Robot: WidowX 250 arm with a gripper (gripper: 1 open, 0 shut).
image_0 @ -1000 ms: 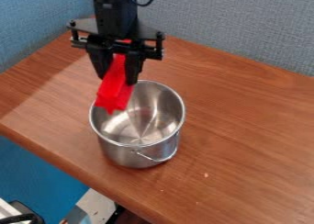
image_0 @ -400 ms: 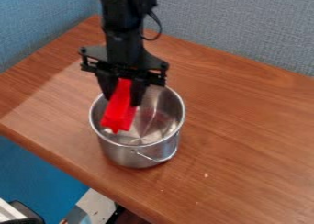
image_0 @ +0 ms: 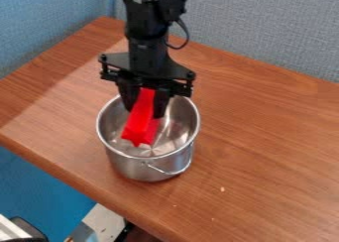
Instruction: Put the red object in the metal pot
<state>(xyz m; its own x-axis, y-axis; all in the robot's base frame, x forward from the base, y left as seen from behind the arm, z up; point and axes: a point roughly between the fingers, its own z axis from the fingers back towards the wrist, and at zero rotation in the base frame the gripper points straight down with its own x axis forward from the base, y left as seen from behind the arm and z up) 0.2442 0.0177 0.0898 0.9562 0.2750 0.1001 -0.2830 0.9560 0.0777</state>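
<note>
Here one black robot arm [image_0: 153, 18] reaches down from the top of the view over a brown wooden table [image_0: 54, 97]. Its single gripper [image_0: 147, 90] points straight down, and its two dark fingers [image_0: 131, 87] are clamped on the upper end of the one red object [image_0: 139, 124], so the hand is closed and holding that bar.

The red object hangs slightly tilted, its upper end between the fingers and its lower end leaning toward the left. Most of its length is already below the rim of the metal pot [image_0: 179, 147], inside the opening, on the left half of the interior. Whether its lower tip touches the pot's floor cannot be told, since the shiny inside reflects red and grey together.

There is one metal pot, round and straight-walled, standing upright on the table near the middle of the view, closer to the near edge than to the far one. One loop handle [image_0: 157, 170] shows on its near side; a second handle cannot be made out. The gripper's fingertips sit inside the pot's opening.

Behind the table stands a blue wall [image_0: 265, 28], running along the far and left sides of the scene.
</note>
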